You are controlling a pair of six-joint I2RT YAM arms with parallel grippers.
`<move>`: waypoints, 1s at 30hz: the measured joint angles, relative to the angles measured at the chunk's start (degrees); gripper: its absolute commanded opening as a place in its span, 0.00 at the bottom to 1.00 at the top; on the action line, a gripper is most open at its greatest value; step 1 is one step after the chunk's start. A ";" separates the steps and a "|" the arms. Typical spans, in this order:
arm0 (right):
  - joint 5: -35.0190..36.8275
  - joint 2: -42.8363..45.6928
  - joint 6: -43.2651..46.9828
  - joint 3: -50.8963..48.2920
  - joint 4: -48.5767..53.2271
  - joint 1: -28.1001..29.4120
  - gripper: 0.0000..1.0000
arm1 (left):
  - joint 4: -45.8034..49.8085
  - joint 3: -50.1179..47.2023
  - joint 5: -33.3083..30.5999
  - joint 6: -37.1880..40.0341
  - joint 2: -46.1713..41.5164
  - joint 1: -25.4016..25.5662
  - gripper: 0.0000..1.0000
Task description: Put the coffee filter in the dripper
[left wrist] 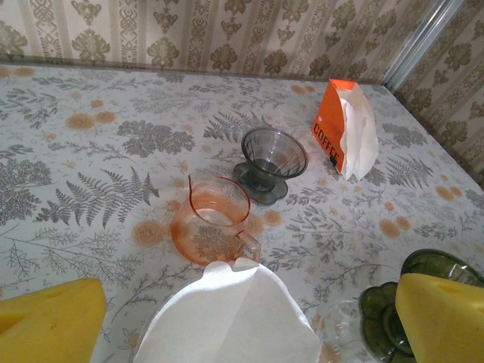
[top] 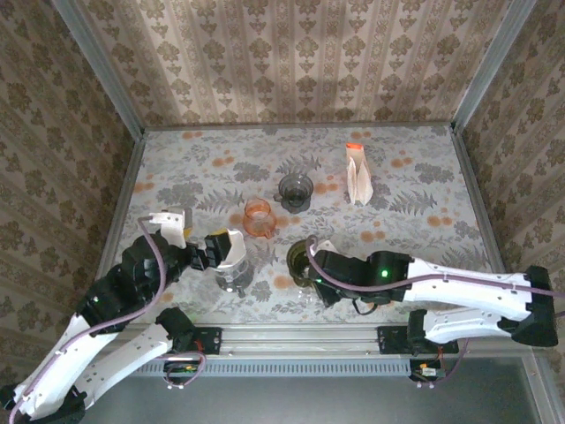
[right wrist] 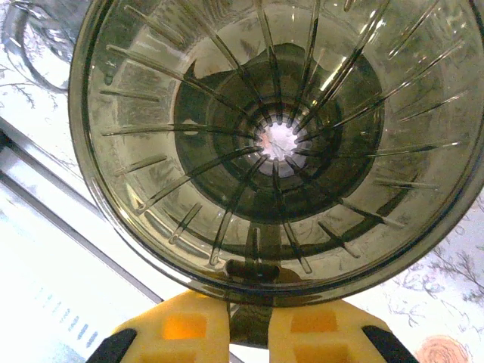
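Coffee filter (left wrist: 227, 321), white and folded into a cone, lay low in the left wrist view between the two yellow fingers (left wrist: 53, 318) of the left gripper (left wrist: 249, 306), whose pincer stood wide apart with neither finger pressing the paper. It seemed to rest over the clear glass vessel (top: 234, 278) near the front edge, though that view was too cropped to be sure it sat inside.

The right gripper (right wrist: 249, 318) had its pincer together, clamped on the handle of the green dripper (right wrist: 272, 144). The wrist camera looked straight down its ribbed inside, bare to the pale hole at the bottom. From above, the green dripper (top: 300, 259) stood just right of the clear vessel, close to the metal rail (top: 300, 340) at the near edge.

Further back, the orange glass cup (left wrist: 212, 227) stood upright with only the tablecloth pattern showing through it. The grey dripper (left wrist: 272, 159) stood just behind it on its own base. The orange packet (left wrist: 336, 128), marked COFFEE, stood to the right with white filters showing at its open side.

The table (top: 424, 230) lay open behind these three up to the papered back wall (top: 300, 62), and along its left and right sides, with the four vessels bunched toward the middle and front
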State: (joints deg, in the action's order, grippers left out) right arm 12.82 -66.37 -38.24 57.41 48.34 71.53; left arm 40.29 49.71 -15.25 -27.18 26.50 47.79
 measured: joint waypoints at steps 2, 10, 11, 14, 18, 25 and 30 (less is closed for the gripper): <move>-0.39 -1.75 0.68 1.20 -0.44 -0.02 0.00 | 0.02 0.37 -0.02 0.00 0.00 0.00 1.00; -2.16 -3.08 2.32 2.56 -0.39 -1.20 0.17 | 0.02 0.52 -0.02 0.00 0.00 0.00 1.00; -2.21 -3.08 2.34 2.56 -0.42 -1.20 0.23 | 0.04 0.52 -0.02 0.00 -0.02 0.00 1.00; -3.21 -3.15 2.62 2.56 -0.20 -1.31 0.40 | 0.02 0.52 -0.02 0.00 -0.15 0.00 1.00; -4.28 -3.15 2.78 2.56 -0.15 -1.31 0.64 | 0.02 0.52 -0.02 0.00 -0.26 0.00 1.00; -4.11 -1.95 2.99 2.56 0.00 -1.31 0.77 | -0.07 0.52 0.02 0.02 -0.26 0.00 1.00; -1.18 2.56 2.95 2.62 1.31 -1.92 0.78 | -0.11 0.68 0.44 0.04 -0.07 0.00 1.00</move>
State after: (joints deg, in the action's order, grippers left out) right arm 11.64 -63.81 -35.29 60.03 49.65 69.60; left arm 40.18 50.39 -14.81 -27.14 26.44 47.79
